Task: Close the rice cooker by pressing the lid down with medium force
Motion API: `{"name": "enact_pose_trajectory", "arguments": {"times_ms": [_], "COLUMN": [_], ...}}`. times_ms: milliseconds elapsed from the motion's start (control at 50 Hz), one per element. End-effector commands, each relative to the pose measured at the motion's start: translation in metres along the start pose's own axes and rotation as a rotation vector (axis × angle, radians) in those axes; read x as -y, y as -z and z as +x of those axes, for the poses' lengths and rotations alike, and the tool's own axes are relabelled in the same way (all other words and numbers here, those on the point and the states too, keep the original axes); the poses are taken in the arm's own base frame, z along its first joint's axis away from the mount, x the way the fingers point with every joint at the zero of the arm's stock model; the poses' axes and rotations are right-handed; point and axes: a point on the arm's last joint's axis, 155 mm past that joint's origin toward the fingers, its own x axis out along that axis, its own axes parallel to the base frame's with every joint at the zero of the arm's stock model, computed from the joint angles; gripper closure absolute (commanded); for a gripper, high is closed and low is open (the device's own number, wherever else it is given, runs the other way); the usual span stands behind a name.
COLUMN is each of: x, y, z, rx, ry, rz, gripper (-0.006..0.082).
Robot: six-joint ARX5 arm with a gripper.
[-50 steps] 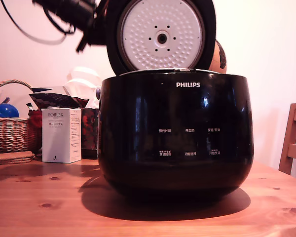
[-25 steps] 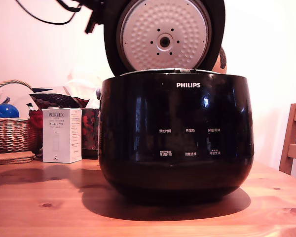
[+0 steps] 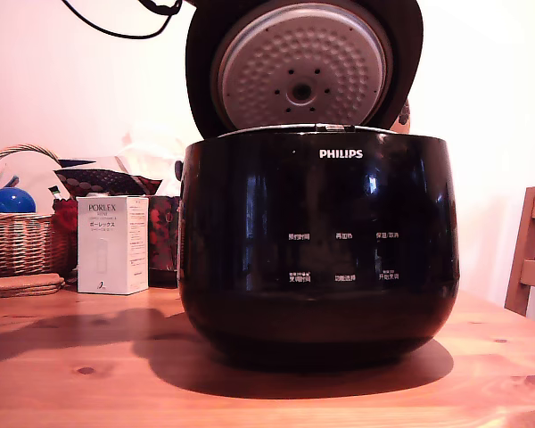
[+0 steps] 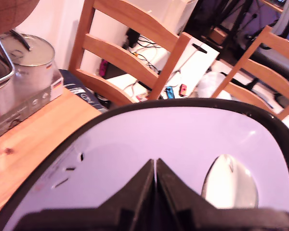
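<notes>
While the lid (image 3: 303,67) is standing open above the rice cooker (image 3: 316,245), hinged at the back and tipping forward so that its dimpled metal underside is facing the exterior camera, the task is showing as begun but far from done. The rice cooker is sitting on the wooden table (image 3: 89,374), near the middle of the surface and close to its front edge, with the PHILIPS logo (image 3: 341,153) facing out. A clear gap is showing between the lid's lower edge and the pot rim, so the latch is not yet engaged. Toward the table's far left edge in the exterior view, a white box (image 3: 112,244) and a wicker basket (image 3: 18,236) are standing well apart from the cooker. No gripper is appearing in this view; only a black cable (image 3: 116,31) is looping in at the top.

Seen from the wrist view, the gripper (image 4: 155,175) is pointing at the lid's glossy outer face (image 4: 183,144), its fingers (image 4: 135,187) pressed together with only a thin seam between them and nothing held. Whether the tips are actually touching the lid I cannot tell. Most of the downward swing, plus the final firm press to latch, is remaining.
</notes>
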Motion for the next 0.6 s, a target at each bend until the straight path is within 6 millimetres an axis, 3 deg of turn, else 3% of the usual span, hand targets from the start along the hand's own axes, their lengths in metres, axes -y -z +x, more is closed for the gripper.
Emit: {"name": "enact_pose_trajectory", "arguments": {"times_ms": [0, 120, 420, 580], "x": [-0.001, 0.003, 0.036, 0.042], "y": [0.009, 0.009, 0.0, 0.003], "z": [0.002, 0.007, 0.027, 0.036], "rx": [-0.005, 0.007, 0.049, 0.055], "ry": [-0.01, -0.045, -0.051, -0.084], "rz": [-0.015, -0.026, 0.055, 0.074], "gripper": [0.0791, 0.0791, 0.0791, 0.0791]}}
